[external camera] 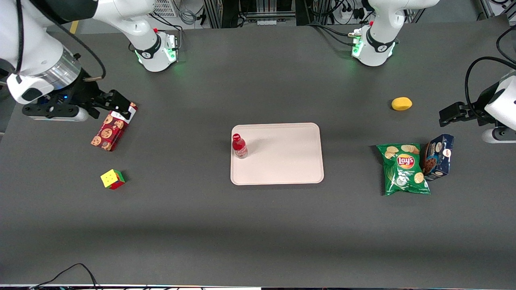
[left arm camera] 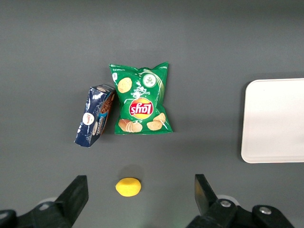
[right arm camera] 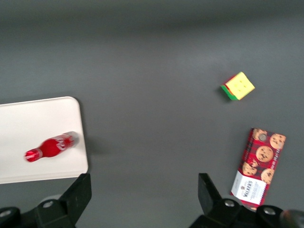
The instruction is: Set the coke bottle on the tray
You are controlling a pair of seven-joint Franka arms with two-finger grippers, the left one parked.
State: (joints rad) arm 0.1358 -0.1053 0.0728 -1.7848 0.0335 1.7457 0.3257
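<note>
The small red coke bottle (external camera: 239, 146) lies on its side on the pale pinkish tray (external camera: 286, 161), just inside the tray edge nearest the working arm. The right wrist view shows the same coke bottle (right arm camera: 51, 147) on that tray (right arm camera: 28, 123). My gripper (external camera: 121, 105) hangs far off toward the working arm's end of the table, above the end of the red cookie box (external camera: 113, 128). It is open, its black fingers (right arm camera: 78, 192) spread wide over bare table with nothing between them.
A colourful cube (external camera: 112, 179) lies nearer the front camera than the cookie box. Toward the parked arm's end lie a green chip bag (external camera: 404, 169), a dark blue box (external camera: 437, 157) and a yellow lemon (external camera: 401, 104).
</note>
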